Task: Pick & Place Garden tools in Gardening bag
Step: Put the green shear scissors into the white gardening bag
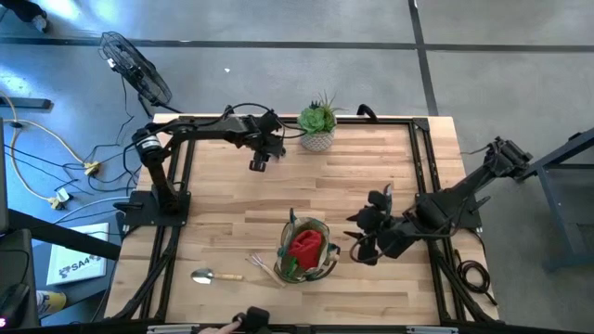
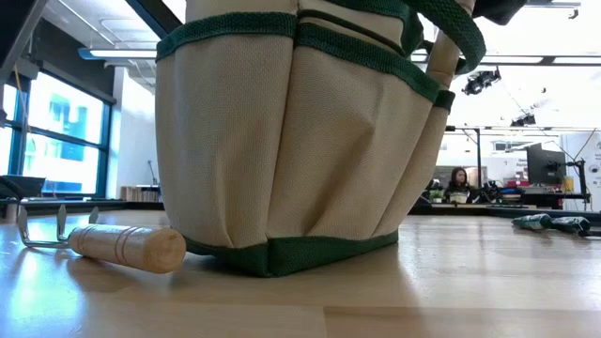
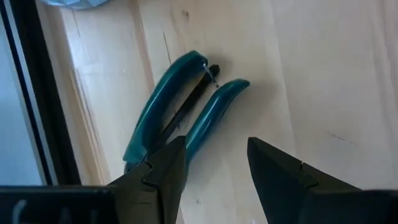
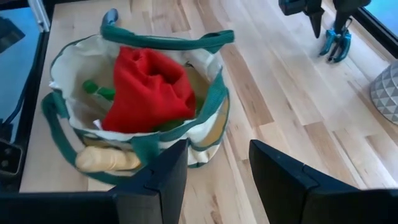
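Our left gripper (image 3: 214, 171) hovers, fingers apart, over the green-handled pruner (image 3: 177, 109) — we should straddle both handles squarely; right gripper (image 4: 214, 180), fingers apart, waits beside the gardening bag (image 4: 214, 106).

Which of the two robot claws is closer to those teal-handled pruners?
The left gripper: it hovers right over the pruners, jaws open. The right gripper sits far off beside the bag.

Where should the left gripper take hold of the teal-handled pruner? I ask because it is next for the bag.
Grip across both handles of the teal-handled pruner, coming straight down from above. It lies flat on the table, with its handles close together and splaying only slightly, so they should fit between the fingers. The open left gripper hangs above it.
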Robot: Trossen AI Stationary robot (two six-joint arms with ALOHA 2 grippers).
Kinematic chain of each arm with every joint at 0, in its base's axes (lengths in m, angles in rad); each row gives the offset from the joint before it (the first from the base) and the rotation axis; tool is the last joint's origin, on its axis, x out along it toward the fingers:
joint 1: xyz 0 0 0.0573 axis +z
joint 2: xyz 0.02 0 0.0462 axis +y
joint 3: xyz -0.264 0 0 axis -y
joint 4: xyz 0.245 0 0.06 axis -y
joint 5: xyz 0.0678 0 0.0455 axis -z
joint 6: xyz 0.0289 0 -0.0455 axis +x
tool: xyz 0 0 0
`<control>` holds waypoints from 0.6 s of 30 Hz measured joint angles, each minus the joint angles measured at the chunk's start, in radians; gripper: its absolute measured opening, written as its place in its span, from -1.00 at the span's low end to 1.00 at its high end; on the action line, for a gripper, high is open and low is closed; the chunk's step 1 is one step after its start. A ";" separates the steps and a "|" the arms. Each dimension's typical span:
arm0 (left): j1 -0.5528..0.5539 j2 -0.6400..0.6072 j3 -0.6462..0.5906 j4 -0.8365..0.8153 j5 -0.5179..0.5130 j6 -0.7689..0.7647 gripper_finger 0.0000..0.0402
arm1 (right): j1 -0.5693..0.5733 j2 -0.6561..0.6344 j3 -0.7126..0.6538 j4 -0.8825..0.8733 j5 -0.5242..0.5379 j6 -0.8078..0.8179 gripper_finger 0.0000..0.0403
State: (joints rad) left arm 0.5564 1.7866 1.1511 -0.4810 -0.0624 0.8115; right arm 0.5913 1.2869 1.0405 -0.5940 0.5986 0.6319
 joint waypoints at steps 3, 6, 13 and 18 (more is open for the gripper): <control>0.006 0.005 0.000 -0.011 0.000 -0.004 -0.17 | -0.014 0.000 0.000 0.000 -0.017 0.001 -0.18; 0.007 0.022 0.000 -0.028 0.002 -0.004 -0.17 | -0.022 0.000 0.000 0.001 -0.028 0.001 -0.18; 0.006 0.058 0.000 -0.013 -0.020 -0.007 -0.17 | -0.025 0.000 0.000 0.001 -0.029 -0.001 -0.18; 0.006 0.059 0.001 0.022 -0.033 -0.006 -0.17 | -0.025 0.000 0.000 0.005 -0.029 -0.005 -0.18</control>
State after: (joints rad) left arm 0.5629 1.8458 1.1518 -0.4585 -0.0958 0.8059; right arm 0.5667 1.2869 1.0405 -0.5885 0.5697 0.6267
